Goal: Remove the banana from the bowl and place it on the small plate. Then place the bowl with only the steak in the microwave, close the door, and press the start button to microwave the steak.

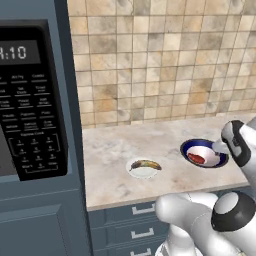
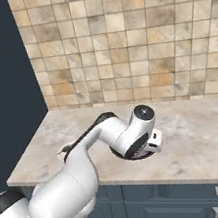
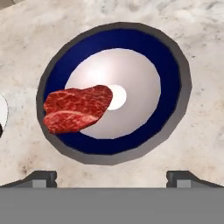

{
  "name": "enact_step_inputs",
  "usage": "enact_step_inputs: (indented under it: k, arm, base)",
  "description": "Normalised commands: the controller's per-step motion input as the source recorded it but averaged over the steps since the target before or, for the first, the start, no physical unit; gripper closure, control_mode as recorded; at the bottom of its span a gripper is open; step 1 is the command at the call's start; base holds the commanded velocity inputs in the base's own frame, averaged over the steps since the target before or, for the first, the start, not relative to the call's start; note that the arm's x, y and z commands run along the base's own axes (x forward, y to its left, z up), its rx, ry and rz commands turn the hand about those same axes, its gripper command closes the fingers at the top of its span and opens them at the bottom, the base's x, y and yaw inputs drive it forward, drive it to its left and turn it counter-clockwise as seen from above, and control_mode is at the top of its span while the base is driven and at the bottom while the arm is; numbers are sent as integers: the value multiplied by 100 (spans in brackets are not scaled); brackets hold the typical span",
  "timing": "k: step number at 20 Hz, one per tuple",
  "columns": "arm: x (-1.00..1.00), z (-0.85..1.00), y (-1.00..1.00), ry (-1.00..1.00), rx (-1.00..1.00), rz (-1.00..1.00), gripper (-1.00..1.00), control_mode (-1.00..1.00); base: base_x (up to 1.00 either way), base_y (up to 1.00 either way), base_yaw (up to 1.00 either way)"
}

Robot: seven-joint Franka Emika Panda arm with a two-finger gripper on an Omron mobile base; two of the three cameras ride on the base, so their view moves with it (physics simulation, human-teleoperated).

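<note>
The banana [image 1: 146,165] lay on the small plate [image 1: 142,173] at the lower centre of the left base view, so that step looked done. The bowl [image 3: 114,92] sat on the marble bench [image 1: 115,155] to the right of the plate and apart from it, holding only the steak [image 3: 77,107]. In the hand view the steak lay on the left inner slope of the bowl, off the white centre and near the blue rim.

The end effector [image 3: 112,177] hovered over the bowl with its jaws wide apart and nothing between them; the two finger tips stood at the bottom edge of the hand view, below the bowl's near rim.

The microwave [image 1: 30,100] filled the left side of the left base view, well apart from the bowl, its keypad and lit display facing the camera. Its door could not be made out from these views.

The step in hand seemed to be taking the bowl by its rim. The risks were these. A pinch on the thin sloped rim could slip and tip the bowl, and the steak, already near the rim, could slide out. A finger coming down on the steak's side could press on the meat. During the long carry to the left, the bowl could strike the cabinet frame beside the microwave.
</note>
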Motion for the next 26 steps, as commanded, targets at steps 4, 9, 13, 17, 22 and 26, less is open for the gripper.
enact_step_inputs:
  k: [4, 9, 13, 17, 22, 26]
  arm:
    - [-16, -6, -55, -11, 27, -12, -100, -100]
    - [12, -16, 1, -1, 17, -10, -100, -100]
    - [38, -44, 8, 6, 22, -5, -100, -100]
    - [17, -42, -2, 4, 25, 0, -100, -100]
    - [15, -24, -3, 5, 18, 0, -100, -100]
    - [21, -12, 0, 3, 13, 0, -100, -100]
  base:
    - [0, 0, 0]
    - [0, 0, 0]
    - [0, 0, 0]
    - [0, 0, 0]
    - [0, 0, 0]
    - [0, 0, 0]
